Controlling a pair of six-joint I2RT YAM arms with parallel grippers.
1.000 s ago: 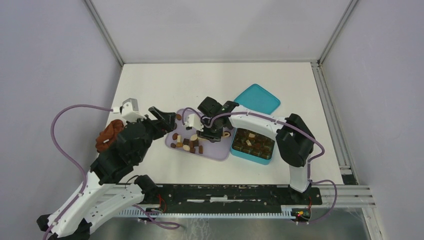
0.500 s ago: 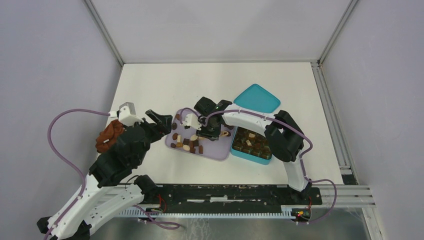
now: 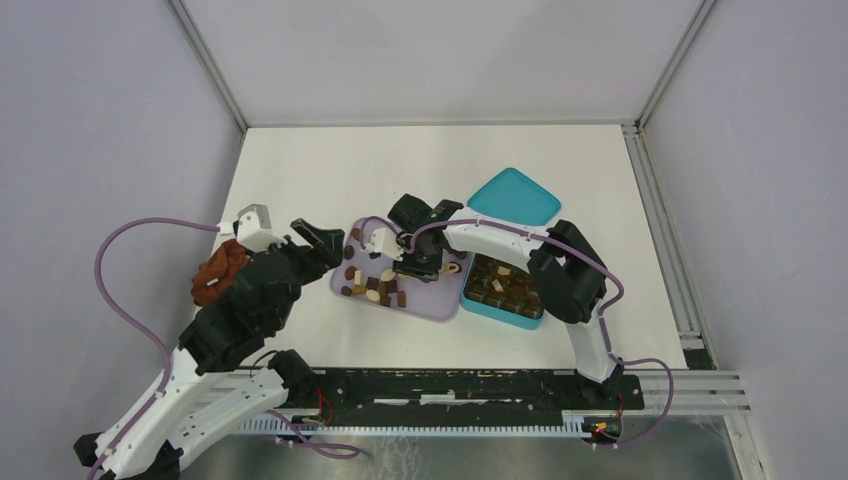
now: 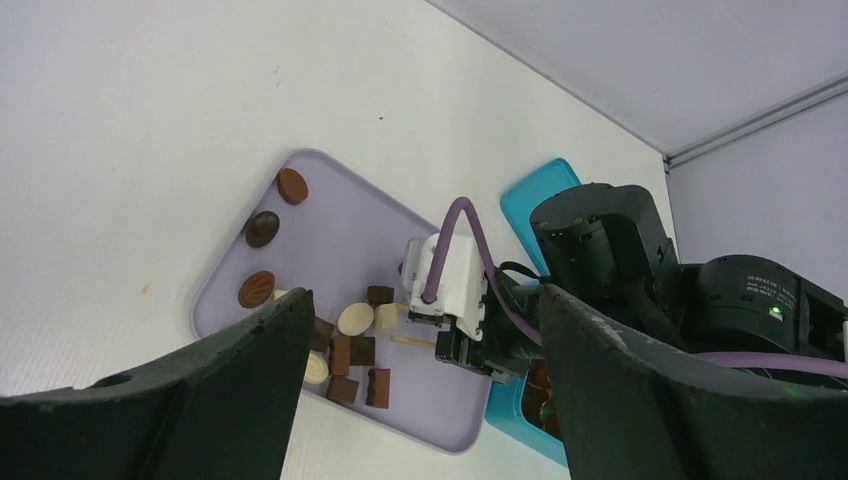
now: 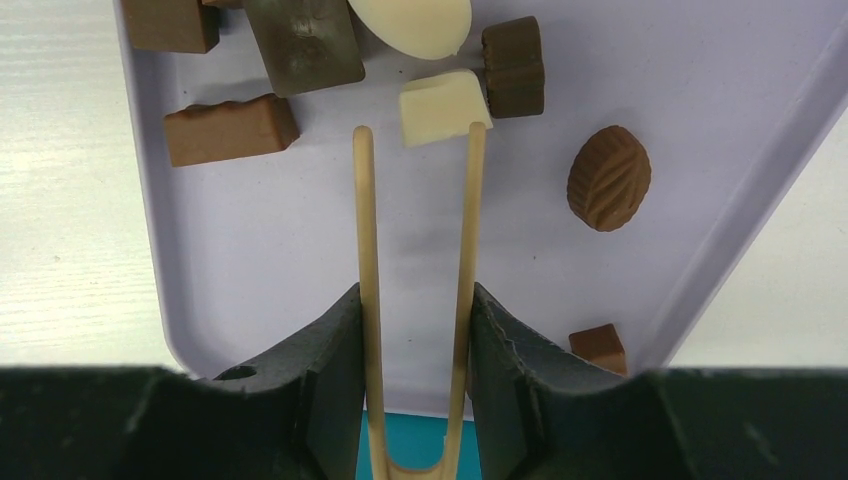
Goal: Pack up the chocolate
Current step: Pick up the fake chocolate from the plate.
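Several small chocolate pieces (image 3: 375,285), dark, mid brown and cream, lie on a lavender tray (image 3: 432,303). My right gripper (image 5: 415,310) is shut on pale wooden tongs (image 5: 366,230), its fingers (image 5: 325,370) pressing on both arms. The tong tips reach a white chocolate cube (image 5: 443,106); the right tip touches its edge and the left tip stands just beside it. In the top view the right gripper (image 3: 415,262) hangs over the tray's middle. The teal box (image 3: 478,303), partly filled with brown pieces, sits right of the tray. My left gripper (image 3: 325,240) is open and empty above the tray's left edge.
The teal lid (image 3: 515,196) lies behind the box. A rust-brown cloth lump (image 3: 218,272) sits left of the left arm. A leaf-shaped brown piece (image 5: 609,177) and a brown bar (image 5: 230,130) flank the tongs. Through the left wrist view the right arm's white camera (image 4: 450,275) stands over the tray (image 4: 340,225).
Over the first half second both arms shifted slightly left, the right gripper lower over the tray. Since then nothing visible has moved.
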